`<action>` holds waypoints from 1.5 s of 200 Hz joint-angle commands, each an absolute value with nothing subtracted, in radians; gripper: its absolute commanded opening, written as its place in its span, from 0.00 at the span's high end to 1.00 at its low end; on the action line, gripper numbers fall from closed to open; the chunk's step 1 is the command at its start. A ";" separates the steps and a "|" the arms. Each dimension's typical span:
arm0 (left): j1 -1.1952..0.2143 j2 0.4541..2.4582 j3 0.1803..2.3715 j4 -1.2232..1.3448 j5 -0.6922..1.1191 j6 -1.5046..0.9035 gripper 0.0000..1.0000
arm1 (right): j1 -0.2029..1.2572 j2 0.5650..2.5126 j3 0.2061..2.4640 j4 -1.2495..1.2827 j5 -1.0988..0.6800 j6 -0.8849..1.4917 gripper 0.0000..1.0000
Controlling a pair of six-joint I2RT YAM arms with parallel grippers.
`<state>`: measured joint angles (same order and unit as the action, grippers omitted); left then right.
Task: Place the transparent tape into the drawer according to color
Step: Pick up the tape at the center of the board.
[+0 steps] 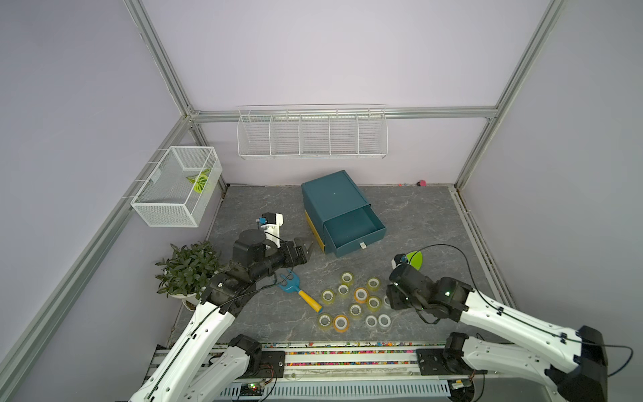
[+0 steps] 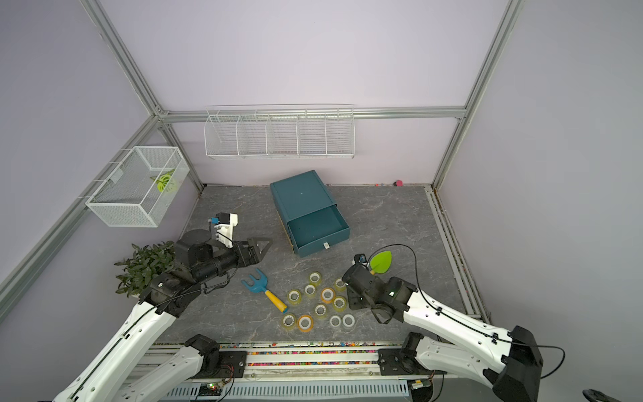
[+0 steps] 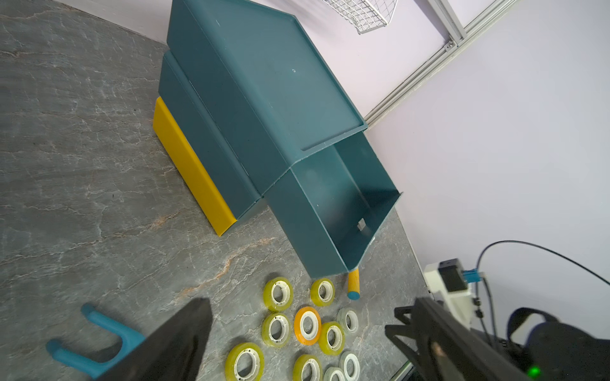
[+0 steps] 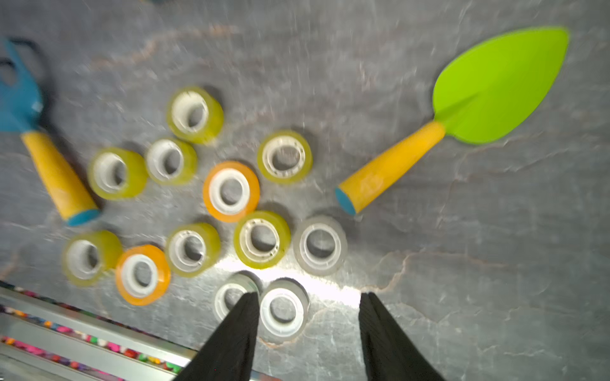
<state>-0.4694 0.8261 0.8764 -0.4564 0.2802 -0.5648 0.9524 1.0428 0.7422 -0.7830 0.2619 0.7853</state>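
The right gripper [image 4: 310, 295], jaws parted and empty, is hanging over the flat-lying clear tape rolls [image 4: 282, 310], nearer than the wide-open, empty left gripper [image 3: 307, 301]

The drawer cabinet [image 1: 334, 198] is teal, with a yellow strip low on one side. The bench [image 1: 261, 215] is grey with pale and rusty veins. The white-cored tape rolls [image 4: 285, 234] are yellow-green, orange and, seemingly through the blur, greyish-clear. The toy rake [image 1: 288, 282] is blue and the toy trowel [image 4: 495, 85] lime green, both with yellow handles and blue caps.
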 commanded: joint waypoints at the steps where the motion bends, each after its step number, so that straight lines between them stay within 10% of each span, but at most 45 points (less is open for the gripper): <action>1: -0.466 0.811 0.863 -0.474 0.276 -0.562 0.00 | 0.968 1.123 0.720 -0.747 0.274 0.882 0.44; 300: -0.466 0.829 0.814 -0.449 0.288 -0.554 0.00 | 0.788 1.295 0.545 -0.547 0.184 0.954 0.47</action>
